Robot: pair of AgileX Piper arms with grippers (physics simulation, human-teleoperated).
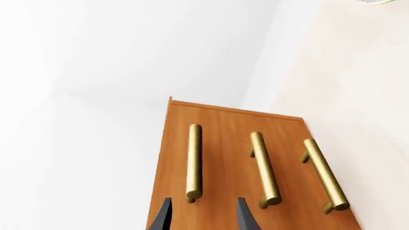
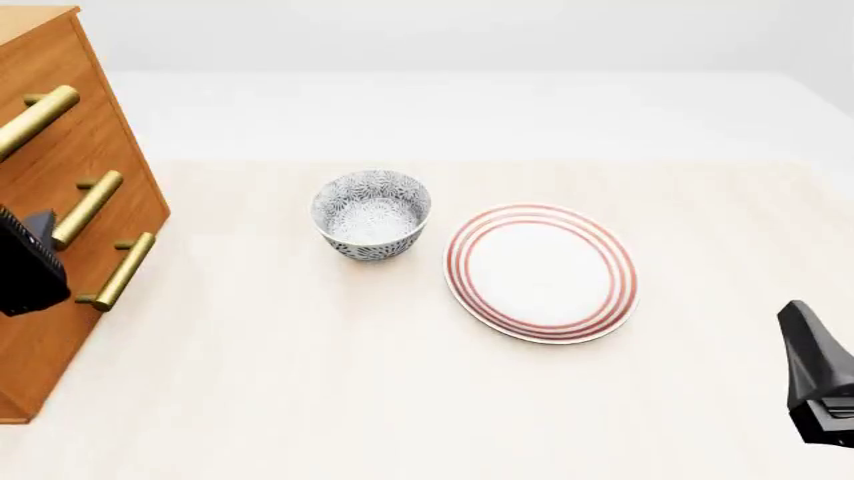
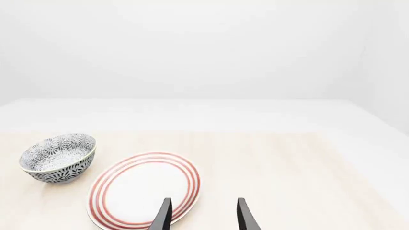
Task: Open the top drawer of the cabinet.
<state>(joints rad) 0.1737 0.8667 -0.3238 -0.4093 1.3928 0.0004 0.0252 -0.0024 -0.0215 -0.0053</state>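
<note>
The orange-brown cabinet (image 2: 54,330) stands at the table's left edge, three brass bar handles on its front. The top drawer carries the highest handle (image 2: 34,118); in the left wrist view that handle (image 1: 193,160) is the one farthest from the table surface. All three drawer fronts look flush. My left gripper (image 1: 203,215) is open in front of the cabinet, its two dark fingers straddling the line of the top handle's near end, a short way off it and holding nothing. My right gripper (image 3: 203,218) is open and empty, low at the table's right.
A blue-patterned bowl (image 2: 372,213) sits mid-table, and a white plate with red rings (image 2: 541,271) lies just to its right. In the right wrist view the plate (image 3: 143,189) lies just ahead of the fingers. The light wooden table (image 2: 334,400) ends at a white wall behind.
</note>
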